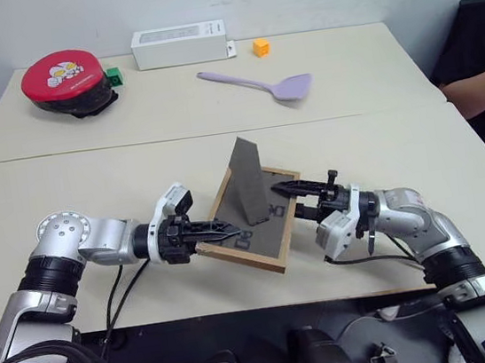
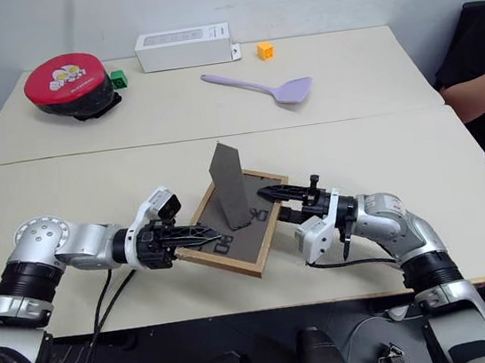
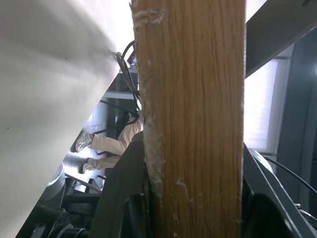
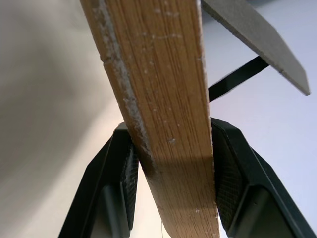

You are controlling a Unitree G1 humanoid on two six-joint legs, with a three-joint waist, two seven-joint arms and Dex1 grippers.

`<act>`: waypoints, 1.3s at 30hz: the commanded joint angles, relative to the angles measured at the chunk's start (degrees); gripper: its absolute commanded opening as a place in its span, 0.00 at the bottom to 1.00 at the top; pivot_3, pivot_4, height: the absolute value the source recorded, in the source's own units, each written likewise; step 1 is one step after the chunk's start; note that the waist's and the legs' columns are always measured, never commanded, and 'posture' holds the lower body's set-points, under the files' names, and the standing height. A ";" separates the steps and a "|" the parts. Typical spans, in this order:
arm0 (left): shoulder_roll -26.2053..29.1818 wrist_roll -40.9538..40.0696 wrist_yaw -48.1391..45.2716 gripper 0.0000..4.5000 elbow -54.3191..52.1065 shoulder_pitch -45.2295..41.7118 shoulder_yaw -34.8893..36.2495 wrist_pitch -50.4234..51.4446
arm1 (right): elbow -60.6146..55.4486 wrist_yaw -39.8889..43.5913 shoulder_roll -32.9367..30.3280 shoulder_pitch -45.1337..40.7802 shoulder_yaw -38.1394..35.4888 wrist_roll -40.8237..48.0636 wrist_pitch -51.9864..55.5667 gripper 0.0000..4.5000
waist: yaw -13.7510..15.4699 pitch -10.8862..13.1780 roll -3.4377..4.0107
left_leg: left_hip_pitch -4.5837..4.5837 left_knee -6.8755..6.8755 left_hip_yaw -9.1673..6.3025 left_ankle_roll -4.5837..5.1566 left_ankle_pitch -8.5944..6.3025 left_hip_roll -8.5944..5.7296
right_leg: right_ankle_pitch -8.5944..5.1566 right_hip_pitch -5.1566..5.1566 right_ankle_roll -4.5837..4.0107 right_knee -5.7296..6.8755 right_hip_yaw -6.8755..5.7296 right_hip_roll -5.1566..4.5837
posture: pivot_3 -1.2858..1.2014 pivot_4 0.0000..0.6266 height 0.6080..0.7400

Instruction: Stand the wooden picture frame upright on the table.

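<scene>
Over the near section of the pale table (image 1: 380, 141), just short of the seam, the wooden picture frame (image 1: 253, 250) is held face-down and tilted, dark back panel up, with its fold-out stand (image 1: 248, 179) already swung out and rising as a grey wedge. The left gripper (image 1: 224, 234) is clenched on the frame's left-hand wooden rail, and its wrist view shows the wood grain running up between the black fingers. The right gripper (image 2: 270, 197) has its fingers (image 4: 116, 173) on either side of the opposite rail, pads touching the wood, so it too grips the frame. To do this step well, I judge the two arms should rotate the frame together about its short bottom edge, so neither grip twists against the other. The stand's foot and the bottom rail should meet the table at once. Easing one hand off first, while the other steadies the top, would test whether the stand bears the weight. The lilac spatula (image 1: 261, 86) and white box (image 1: 180, 44) sit close together.
</scene>
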 commanded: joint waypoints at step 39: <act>-1.49 76.05 -47.50 1.00 -29.78 25.20 21.38 -82.95 | -7.58 18.71 2.79 4.96 -2.86 61.39 76.45 0.28 | 0.05 0.02 0.06 | -0.02 -0.15 0.09 0.26 -0.15 0.13 | -0.01 0.13 -0.05 -0.39 -0.02 -0.08 | 0.52 0.24 1.00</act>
